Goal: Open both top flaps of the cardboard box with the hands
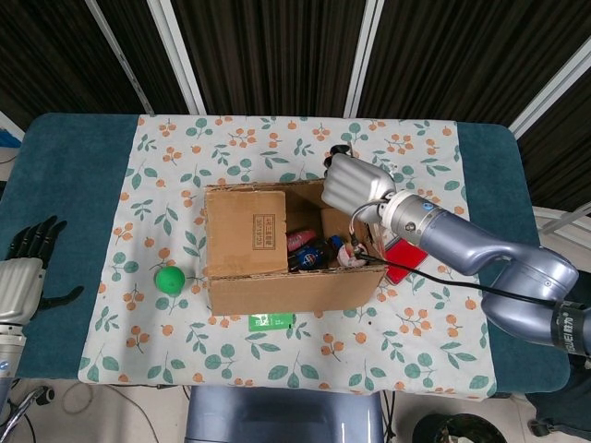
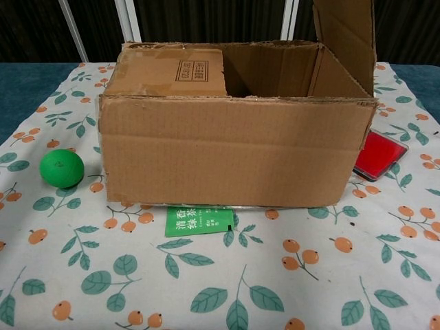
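1. up top, the right hand (image 1: 355, 185) sits over the far right corner of the cardboard box (image 1: 286, 249), back of the hand facing the head camera; its fingers point down at the right flap (image 2: 346, 41) and are hidden beneath the palm, so i cannot tell whether they grip the flap or only press on it.
2. the right flap stands raised, close to upright above the box's right wall in the chest view.
3. the left flap (image 1: 246, 227) lies flat over the left part of the opening, a printed square label on its top.
4. through the uncovered right part of the opening, the head view shows small mixed items in red, blue and black inside the box; too small to name.
5. the box rests near the middle of the floral tablecloth (image 1: 185, 351), its long near wall facing the chest camera.
6. the left hand (image 1: 26, 268) is well apart from the box, at the left edge of the head view over the teal table edge (image 1: 65, 175), fingers spread and holding nothing.
7. a green ball (image 1: 169, 280) lies on the cloth just left of the box's near left corner.
8. a green packet (image 2: 198, 221) pokes out from under the near wall.
9. a red flat object (image 2: 379, 156) lies on the cloth just beside the right wall.
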Controlling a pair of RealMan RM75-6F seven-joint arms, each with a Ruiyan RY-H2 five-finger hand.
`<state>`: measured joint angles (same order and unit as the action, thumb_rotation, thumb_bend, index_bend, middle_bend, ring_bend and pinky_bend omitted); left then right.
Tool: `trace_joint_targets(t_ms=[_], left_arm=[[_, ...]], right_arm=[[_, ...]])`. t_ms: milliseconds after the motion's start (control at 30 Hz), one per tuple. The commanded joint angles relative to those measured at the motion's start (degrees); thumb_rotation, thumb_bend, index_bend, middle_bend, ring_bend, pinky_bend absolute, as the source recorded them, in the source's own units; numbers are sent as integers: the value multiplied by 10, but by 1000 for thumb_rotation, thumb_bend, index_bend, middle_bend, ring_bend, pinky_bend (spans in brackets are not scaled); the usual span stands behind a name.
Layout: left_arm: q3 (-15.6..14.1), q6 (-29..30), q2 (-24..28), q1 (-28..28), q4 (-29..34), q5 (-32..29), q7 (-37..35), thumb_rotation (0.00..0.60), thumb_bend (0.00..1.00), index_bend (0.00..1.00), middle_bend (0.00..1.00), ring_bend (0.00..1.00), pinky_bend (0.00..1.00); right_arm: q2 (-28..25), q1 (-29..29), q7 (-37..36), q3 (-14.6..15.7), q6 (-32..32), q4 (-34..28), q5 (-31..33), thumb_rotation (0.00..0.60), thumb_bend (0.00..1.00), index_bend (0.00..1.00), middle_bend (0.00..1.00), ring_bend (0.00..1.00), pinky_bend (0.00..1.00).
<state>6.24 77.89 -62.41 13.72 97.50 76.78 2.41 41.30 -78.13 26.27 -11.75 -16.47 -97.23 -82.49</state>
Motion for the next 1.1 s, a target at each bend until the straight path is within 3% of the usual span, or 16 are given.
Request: trace_joint_targets(t_ms=[33,633,1100], left_arm=[[1,0,1,0,1,0,-1,600,129,0,0,0,33],[-1,-9,5,-1,10,1,-6,600,129,0,0,0,33],[-1,-9,4,-2,9,1,-4,600,129,0,0,0,33]], right_arm=[[-3,1,3,0,0,-2,1,600,1000,563,387,295,307],[-43,24,41,13,-4,17,39,600,1000,562,385,295,307],[-51,67,82,56,-23,24,83,600,1000,563,385,295,307]])
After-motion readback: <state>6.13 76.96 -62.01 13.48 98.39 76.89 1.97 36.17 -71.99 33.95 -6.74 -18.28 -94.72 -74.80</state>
